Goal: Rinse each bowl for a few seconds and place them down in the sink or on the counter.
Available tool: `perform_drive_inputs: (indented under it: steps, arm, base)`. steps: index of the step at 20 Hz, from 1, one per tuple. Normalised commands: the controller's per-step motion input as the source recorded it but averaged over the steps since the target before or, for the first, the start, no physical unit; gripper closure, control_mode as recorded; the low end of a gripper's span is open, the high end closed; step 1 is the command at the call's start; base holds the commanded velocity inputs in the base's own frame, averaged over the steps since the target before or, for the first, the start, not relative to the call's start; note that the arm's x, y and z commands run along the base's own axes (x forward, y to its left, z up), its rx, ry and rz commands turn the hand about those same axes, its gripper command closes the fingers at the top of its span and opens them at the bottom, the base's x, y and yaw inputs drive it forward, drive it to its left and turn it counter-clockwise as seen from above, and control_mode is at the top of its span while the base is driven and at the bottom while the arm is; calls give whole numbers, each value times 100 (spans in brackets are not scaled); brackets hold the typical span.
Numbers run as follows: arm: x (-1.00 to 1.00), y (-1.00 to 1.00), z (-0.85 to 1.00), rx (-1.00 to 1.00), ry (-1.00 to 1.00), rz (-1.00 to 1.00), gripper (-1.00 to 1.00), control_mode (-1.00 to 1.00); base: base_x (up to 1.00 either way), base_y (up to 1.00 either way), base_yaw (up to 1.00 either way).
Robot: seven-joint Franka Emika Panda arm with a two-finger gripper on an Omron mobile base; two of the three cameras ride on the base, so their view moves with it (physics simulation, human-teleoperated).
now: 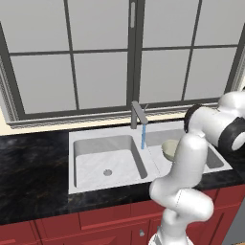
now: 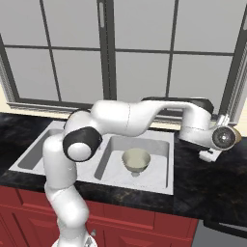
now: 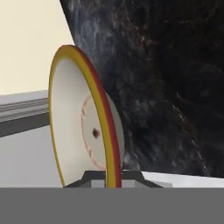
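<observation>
The arm reaches out over the black stone counter (image 2: 212,188) to the right of the sink (image 1: 91,165), and in the right base view the gripper (image 2: 226,137) hangs above that stretch of countertop, well clear of the basins. Up close in the hand view, the gripper's jaws are pinched tight on the rim of a bowl (image 3: 83,127), seen edge-on and standing on its side across the picture: pale beige inside, a yellow band around the lip with red along its outer edge, a faint reddish ring and a small dark spot at the centre. Behind it runs the dark marbled counter surface, with the cream wall (image 3: 26,43) off to one side. Over at the sink, a second bowl (image 2: 136,160), plain and tan, sits upright in the right-hand basin, near that basin's middle. The grey angular faucet (image 1: 139,115) stands at the back edge between the two basins, and a thin blue stream of water (image 1: 142,136) falls from its spout toward the divider. The left basin shows its round drain (image 1: 107,172). Red cabinets (image 1: 95,222) run under the counter, and a big grey-framed window (image 1: 119,52) rises behind.
</observation>
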Motion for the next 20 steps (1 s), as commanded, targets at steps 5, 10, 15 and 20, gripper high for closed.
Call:
perform_drive_inputs:
  steps: [5,10,15,20]
  arm:
    - [1,68,45,-7,0,28,100,-100]
    - [3,62,17,-6,-4,27,100,-100]
    - [0,72,-2,-16,-13,26,100,-100]
    - [0,68,-5,-24,-6,24,100,-100]
  base:
    - [0,0,0]
    - [0,0,0]
    - [0,0,0]
    - [0,0,0]
